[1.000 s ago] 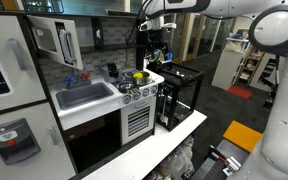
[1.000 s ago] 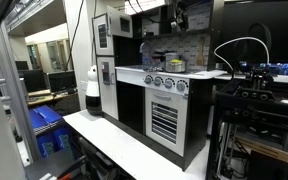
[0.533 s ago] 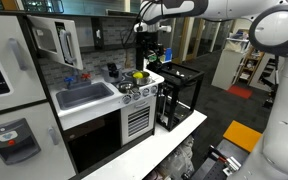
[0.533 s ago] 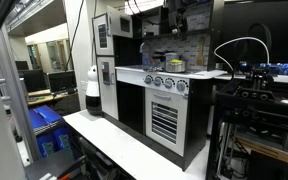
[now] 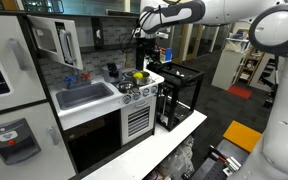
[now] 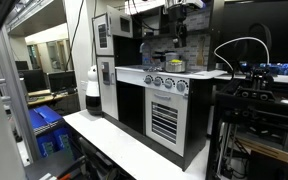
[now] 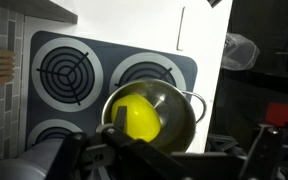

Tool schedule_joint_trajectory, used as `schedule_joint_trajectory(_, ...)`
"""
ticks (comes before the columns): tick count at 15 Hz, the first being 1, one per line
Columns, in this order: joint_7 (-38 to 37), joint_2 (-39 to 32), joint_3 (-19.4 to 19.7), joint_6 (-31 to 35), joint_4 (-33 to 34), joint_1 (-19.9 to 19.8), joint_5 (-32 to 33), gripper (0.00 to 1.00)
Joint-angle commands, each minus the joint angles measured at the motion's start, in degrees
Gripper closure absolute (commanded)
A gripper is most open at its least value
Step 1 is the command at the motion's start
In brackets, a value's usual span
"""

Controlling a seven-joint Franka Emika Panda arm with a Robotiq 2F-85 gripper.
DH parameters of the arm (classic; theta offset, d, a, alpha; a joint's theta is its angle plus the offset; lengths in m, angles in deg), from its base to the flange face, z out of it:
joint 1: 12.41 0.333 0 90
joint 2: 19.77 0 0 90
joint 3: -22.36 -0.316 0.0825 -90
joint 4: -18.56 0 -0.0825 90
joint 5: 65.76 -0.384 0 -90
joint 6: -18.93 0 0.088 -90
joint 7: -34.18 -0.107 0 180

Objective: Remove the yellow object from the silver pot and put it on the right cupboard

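The yellow object (image 7: 136, 118) lies inside the silver pot (image 7: 179, 112), which stands on the front right burner of the toy stove. In an exterior view the pot (image 5: 138, 77) shows with the yellow object (image 5: 138, 73) in it. My gripper (image 5: 150, 47) hangs above the pot, apart from it, and it also shows in an exterior view (image 6: 178, 33). In the wrist view my gripper (image 7: 174, 152) is open and empty, with its dark fingers at the bottom edge on either side of the pot.
The grey stovetop (image 7: 74, 70) has several coil burners. A sink basin (image 5: 84, 96) lies beside the stove. A white counter strip (image 7: 209, 60) borders the stove. A black open-frame rack (image 5: 180, 90) stands beside the kitchen unit. An open cabinet door (image 5: 66, 42) hangs above the sink.
My arm has shifted sideways and a little lower, so the gripper now hangs more directly over the pot. The pot and yellow object have not moved.
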Motion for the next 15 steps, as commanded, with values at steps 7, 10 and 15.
schedule_joint_trajectory(7, -2.58, 0.06, -0.76, 8.01, -4.46, 0.12, -1.54, 0.0)
schedule_joint_trajectory(10, -2.67, -0.19, -1.01, 9.23, -4.97, 0.18, -1.96, 0.03)
schedule_joint_trajectory(15, -2.39, -0.64, -1.24, 10.7, -5.54, 0.13, -2.58, 0.24)
